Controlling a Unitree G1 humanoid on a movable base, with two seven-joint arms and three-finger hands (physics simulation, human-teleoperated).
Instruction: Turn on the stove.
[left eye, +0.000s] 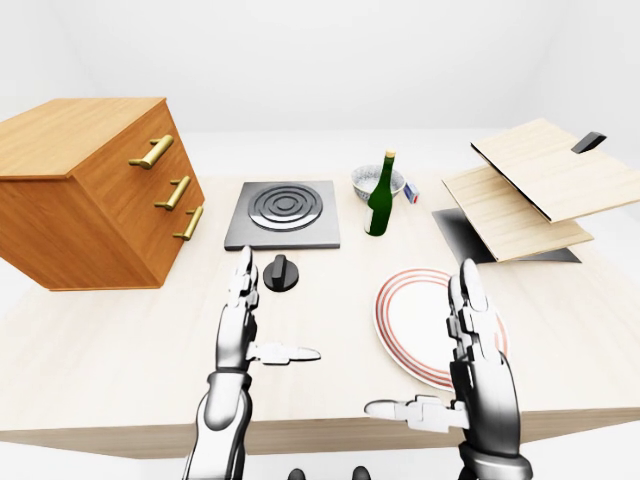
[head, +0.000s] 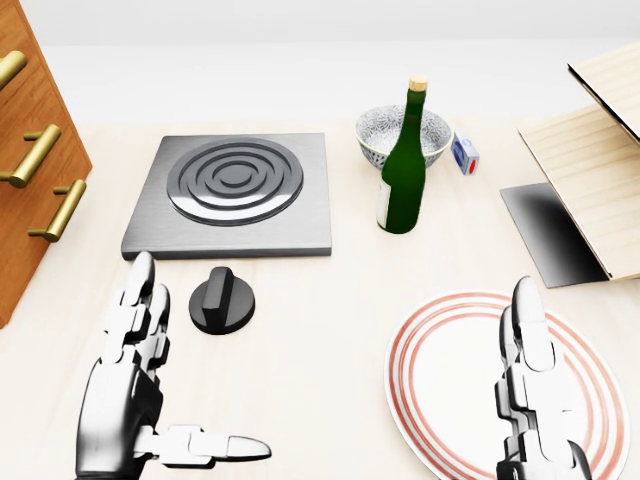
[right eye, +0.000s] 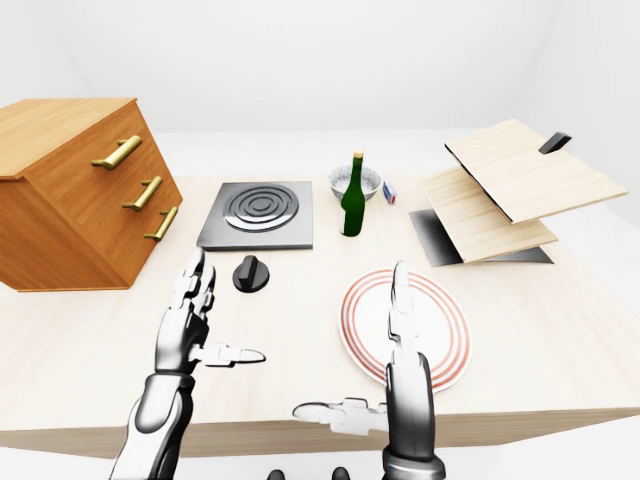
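Left hand (head: 135, 385) raised flat over the table (head: 300, 400), fingers straight and together, thumb stuck out sideways, clutching nothing. Right hand (head: 535, 400) likewise spread, fingers upright, thumb out toward the left, hovering over the red-ringed plate (head: 440, 370) and holding nothing. Black stove knob (head: 222, 300) just right of the left fingertips (head: 140, 275), near but not touching. Stove (head: 232, 195), a grey slab with a ringed burner, beyond the knob, farther up from the left hand. Green bottle (head: 402, 170) upright well above the right hand, patterned bowl (head: 400, 128) right behind it, small blue box (head: 464, 152) beside the bowl. Wooden drawer chest (left eye: 95, 195) with brass handles off to the left of the left hand. Tilted wooden boards (left eye: 530, 190) up and right of the right hand.
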